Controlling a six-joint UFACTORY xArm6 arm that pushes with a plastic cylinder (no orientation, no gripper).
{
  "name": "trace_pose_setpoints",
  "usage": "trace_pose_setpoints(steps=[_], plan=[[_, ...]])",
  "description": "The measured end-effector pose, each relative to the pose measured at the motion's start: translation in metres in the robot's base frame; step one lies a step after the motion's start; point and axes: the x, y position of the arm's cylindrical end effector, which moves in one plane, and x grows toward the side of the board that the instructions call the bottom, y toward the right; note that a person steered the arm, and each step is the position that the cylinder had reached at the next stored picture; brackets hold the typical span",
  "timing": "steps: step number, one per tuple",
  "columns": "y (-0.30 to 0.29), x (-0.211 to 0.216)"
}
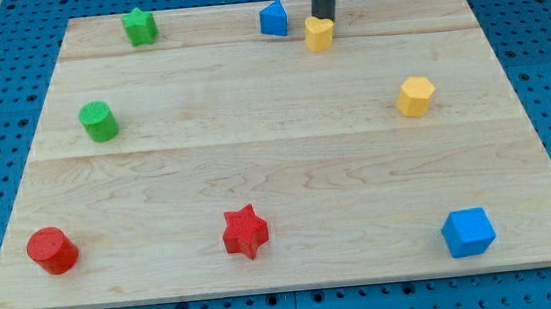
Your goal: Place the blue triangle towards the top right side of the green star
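Nearest, a blue cube (pixel 467 232), red star (pixel 245 231) and red cylinder (pixel 53 250) sat on the pale, smooth-grained wooden bench (pixel 287 173). At the frame's top centre the blue triangle (pixel 274 20) looked light, hard and easily slid, best pushed on its right face toward the green star (pixel 140 26), upper left. There were no fingers to open; my tip (pixel 323 19) touched a small yellow block (pixel 319 34) just right of the triangle.

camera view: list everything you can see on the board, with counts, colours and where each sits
green star: 1, green, top left
blue triangle: 1, blue, top centre
yellow block: 1, yellow, top centre, right of the triangle
green cylinder: 1, green, left side
yellow hexagon: 1, yellow, right side
red cylinder: 1, red, bottom left
red star: 1, red, bottom centre
blue cube: 1, blue, bottom right
wooden board: 1, light wood, under all blocks
my tip: 1, dark, at the yellow block's top edge
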Motion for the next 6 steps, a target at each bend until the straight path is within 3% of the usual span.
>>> trace_pose_setpoints(steps=[1, 2, 3, 4, 6], plan=[[-0.039, 0.045], [-0.045, 0.119], [-0.054, 0.12], [-0.022, 0.051], [-0.104, -0.057]])
